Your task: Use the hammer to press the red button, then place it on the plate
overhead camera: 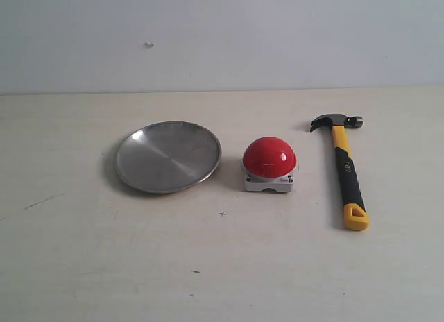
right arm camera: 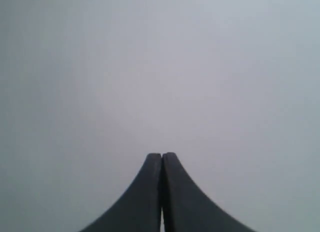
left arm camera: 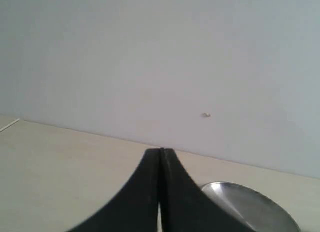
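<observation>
Progress looks like basically zero so far. In the exterior view, the small claw hammer with dark metal head, yellow shaft and black rubber sleeve [overhead camera: 345,171] is seen lying flat on the pale table [overhead camera: 222,266], head toward the far wall, looped butt toward the camera. The glossy red dome button on its square grey-white base [overhead camera: 269,157] is set to its left, apart from it. The round shallow silver metal plate [overhead camera: 168,157] is found further left, near the button but not touching, with nothing on it. No arm is caught here, so every step is judged to be left: hammer picked up, button pressed, hammer laid on the plate.

In the left wrist view, the left tool [left arm camera: 160,154] is shown pressed together with nothing pinched, aimed roughly level at the wall, the plate's edge [left arm camera: 250,207] peeking out beside it.

In the right wrist view, the right tool [right arm camera: 162,158] is likewise closed on nothing. Only blank wall is seen past it, so its spot over the table can't be told.
</observation>
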